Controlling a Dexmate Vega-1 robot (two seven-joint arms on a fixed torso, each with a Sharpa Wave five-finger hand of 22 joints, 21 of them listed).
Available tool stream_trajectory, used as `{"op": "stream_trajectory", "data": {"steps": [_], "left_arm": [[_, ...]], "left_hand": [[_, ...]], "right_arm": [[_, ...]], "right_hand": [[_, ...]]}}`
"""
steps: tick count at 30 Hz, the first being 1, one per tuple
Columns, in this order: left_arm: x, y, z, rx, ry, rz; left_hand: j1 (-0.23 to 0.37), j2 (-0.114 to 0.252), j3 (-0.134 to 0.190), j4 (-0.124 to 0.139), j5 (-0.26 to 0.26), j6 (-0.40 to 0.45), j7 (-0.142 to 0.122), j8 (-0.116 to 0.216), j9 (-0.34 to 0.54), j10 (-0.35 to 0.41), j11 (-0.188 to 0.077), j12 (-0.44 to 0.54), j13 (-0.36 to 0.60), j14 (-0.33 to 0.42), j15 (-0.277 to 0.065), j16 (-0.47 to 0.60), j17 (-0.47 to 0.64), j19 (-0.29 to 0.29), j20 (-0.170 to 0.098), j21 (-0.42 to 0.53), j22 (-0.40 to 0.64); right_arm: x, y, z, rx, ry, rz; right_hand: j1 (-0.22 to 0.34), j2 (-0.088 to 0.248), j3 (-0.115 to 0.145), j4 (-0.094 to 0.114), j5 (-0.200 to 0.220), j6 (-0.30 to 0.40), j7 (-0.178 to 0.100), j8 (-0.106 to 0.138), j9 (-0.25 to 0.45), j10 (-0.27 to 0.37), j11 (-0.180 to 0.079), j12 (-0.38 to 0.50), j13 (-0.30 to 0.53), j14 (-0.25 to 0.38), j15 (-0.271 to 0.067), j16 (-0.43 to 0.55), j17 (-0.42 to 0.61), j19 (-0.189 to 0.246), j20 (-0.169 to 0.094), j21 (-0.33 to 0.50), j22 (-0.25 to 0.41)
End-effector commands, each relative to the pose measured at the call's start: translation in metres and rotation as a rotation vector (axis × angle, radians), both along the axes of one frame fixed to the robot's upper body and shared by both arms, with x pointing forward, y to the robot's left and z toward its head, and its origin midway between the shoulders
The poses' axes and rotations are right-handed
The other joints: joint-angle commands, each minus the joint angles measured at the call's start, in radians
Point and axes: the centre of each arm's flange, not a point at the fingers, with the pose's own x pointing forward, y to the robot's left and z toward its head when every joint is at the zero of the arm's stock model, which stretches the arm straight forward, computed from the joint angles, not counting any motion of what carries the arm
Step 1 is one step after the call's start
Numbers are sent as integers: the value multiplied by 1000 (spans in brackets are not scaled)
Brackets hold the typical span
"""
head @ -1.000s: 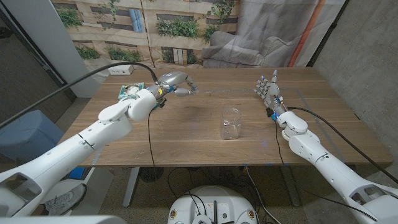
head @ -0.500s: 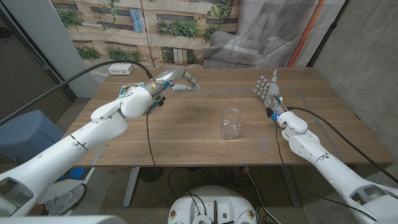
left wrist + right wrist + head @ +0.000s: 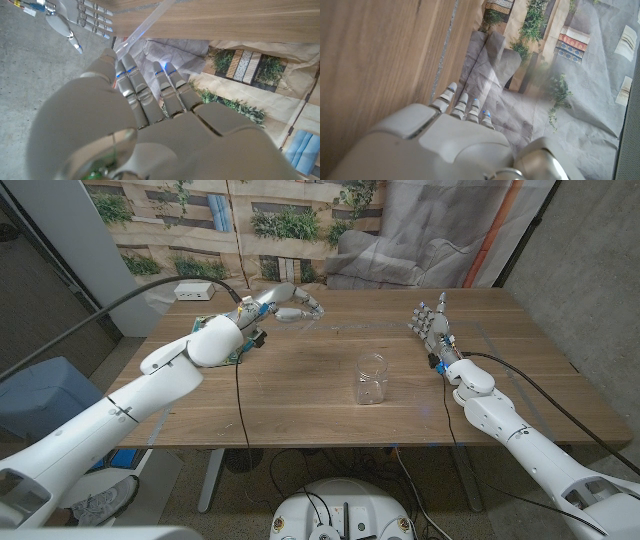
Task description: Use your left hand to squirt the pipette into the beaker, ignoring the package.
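Note:
A clear glass beaker (image 3: 371,377) stands upright near the middle of the table (image 3: 300,395). My left hand (image 3: 285,304) hovers above the far left part of the table, well back and to the left of the beaker. Its fingers curl around a clear pipette (image 3: 316,316). In the left wrist view the pipette (image 3: 145,26) sticks out past the fingers (image 3: 131,80) of my left hand (image 3: 150,125). My right hand (image 3: 430,323) hovers edge-on above the right part of the table, fingers apart and holding nothing; it also shows as the right hand (image 3: 80,17) and the right hand (image 3: 445,135).
A faint thin clear strip (image 3: 362,328) lies on the table beyond the beaker; it is too faint to identify. A white power strip (image 3: 195,293) sits at the far left corner. A black cable (image 3: 240,395) hangs from my left arm across the table.
My left hand has lifted and moved towards the table's far edge with the pipette. The beaker and the right hand have not moved.

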Motion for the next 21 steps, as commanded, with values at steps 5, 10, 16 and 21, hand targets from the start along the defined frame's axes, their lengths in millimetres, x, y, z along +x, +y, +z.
{"op": "stream_trajectory", "data": {"steps": [5, 10, 16, 21], "left_arm": [[-2, -7, 2, -166, 33, -124], [-2, -12, 0, -188, 78, -166], [-2, -17, -2, -204, 136, -204], [-3, -21, -4, -216, 172, -231]], "left_hand": [[-8, 3, 3, -1, 2, 9, 6, 2, 4, 3, 3, -2, 6, 7, -128, -2, 2, 10, -14, 3, 6], [-12, 1, 1, 0, 1, 9, 6, 1, 4, 3, 4, -2, 6, 7, -126, -3, 1, 10, -13, 3, 6], [-20, -4, 0, 0, 1, -1, 8, -3, 4, -8, 4, -6, 6, 7, -125, -5, 1, 6, -11, 1, 7], [-24, -9, -1, -1, 0, -9, 13, -7, 4, -16, 3, -9, 6, -1, -122, -7, 0, 4, -9, 0, 7]], "right_arm": [[0, 0, 0, 0, -1, 0], [0, 0, 0, 0, -1, 0], [0, 0, 0, 0, -1, 0], [0, 0, 0, 0, -1, 0]], "right_hand": [[0, 59, -7, -1, 4, 1, -8, 6, 2, -6, 1, 2, 3, -7, -84, 6, 4, 5, 2, -5, 4], [0, 58, -8, -1, 4, 1, -9, 6, 2, 2, -1, 4, 2, -8, -82, 6, 4, 5, 3, -5, 4], [0, 58, -8, -1, 4, 1, -8, 7, 2, 10, -5, 8, 2, -10, -81, 5, 4, 5, 2, -5, 5], [0, 58, -8, -1, 4, 1, -8, 6, 2, 3, -3, 5, 2, -8, -84, 6, 4, 6, 2, -5, 5]]}}
